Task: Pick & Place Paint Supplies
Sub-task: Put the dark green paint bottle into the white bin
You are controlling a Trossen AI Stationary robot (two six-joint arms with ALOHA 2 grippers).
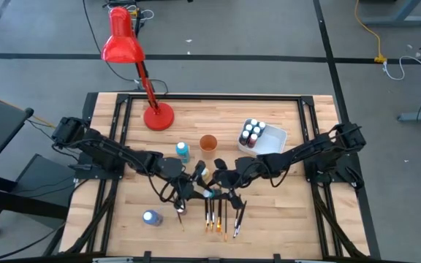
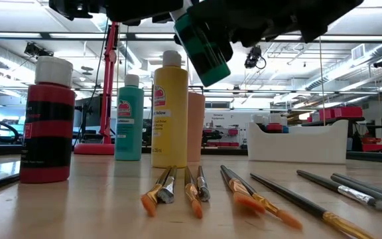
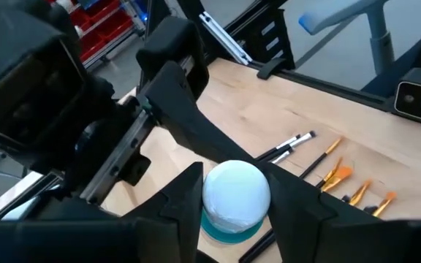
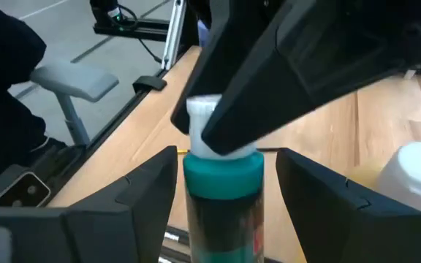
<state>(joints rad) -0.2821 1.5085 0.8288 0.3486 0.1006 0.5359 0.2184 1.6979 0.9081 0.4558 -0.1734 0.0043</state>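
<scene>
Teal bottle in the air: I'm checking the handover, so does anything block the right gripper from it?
Nothing visible does. The teal bottle sits between the open fingers of the right gripper, with gaps on both sides. The left gripper clamps only its white cap, leaving the body free.

A: The bottle (image 2: 203,48) in the air?
B: Teal, with a white cap (image 3: 235,193) and a dark label. The fingers (image 3: 177,201) beside it are black.
A: On the table (image 1: 283,212)?
B: Pale wood planks, black frame. A red bottle (image 2: 46,123) with black bands and a white cap, a teal one (image 2: 128,119) with a red-and-white label, a yellow one (image 2: 170,113) with a white cap, and a peach cup (image 2: 195,127).
A: Brushes (image 2: 178,189)?
B: Dark handles, silver ferrules, orange bristles.
A: The rest?
B: Red lamp (image 1: 126,51), white tub (image 1: 269,139) holding dark, white-capped bottles (image 1: 252,132), and a blue bottle (image 1: 151,217) standing alone.
</scene>
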